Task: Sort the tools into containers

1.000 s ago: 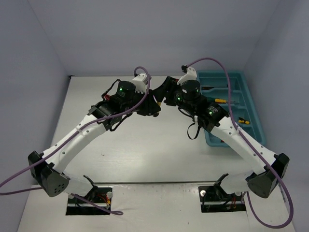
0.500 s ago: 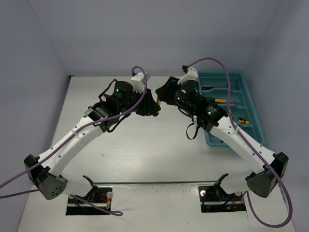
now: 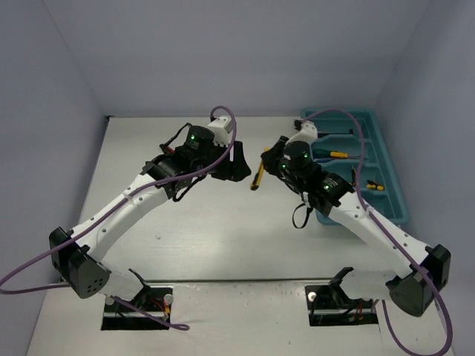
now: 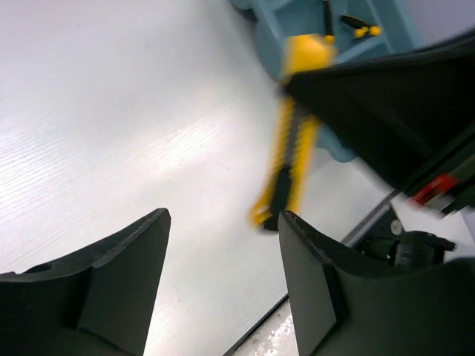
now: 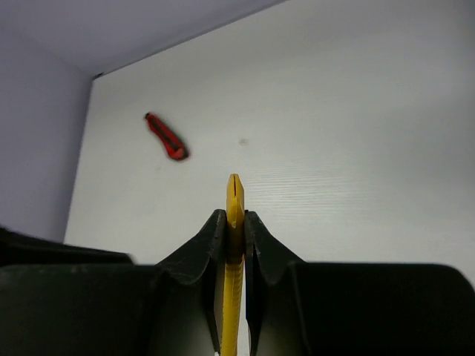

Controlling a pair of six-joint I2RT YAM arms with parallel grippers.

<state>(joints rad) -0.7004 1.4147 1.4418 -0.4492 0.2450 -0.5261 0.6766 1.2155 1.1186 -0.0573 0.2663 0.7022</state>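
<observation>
No text, brand or number is legible anywhere. The yellow utility knife (image 4: 297, 141) is too blurred to tell.

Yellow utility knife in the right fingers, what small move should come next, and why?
Probably swing the right fingers toward the teal tray. They are shut on the yellow utility knife, held off the table, and the left fingers stand open and apart from it, so nothing else holds it.

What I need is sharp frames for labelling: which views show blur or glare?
Left wrist: the yellow-and-black plastic utility knife is motion-smeared, with soft glare on the white table. Right wrist: crisp on the knife's edge between the fingers; the small red utility knife slightly soft. Top external: sharp, evenly lit.
</observation>
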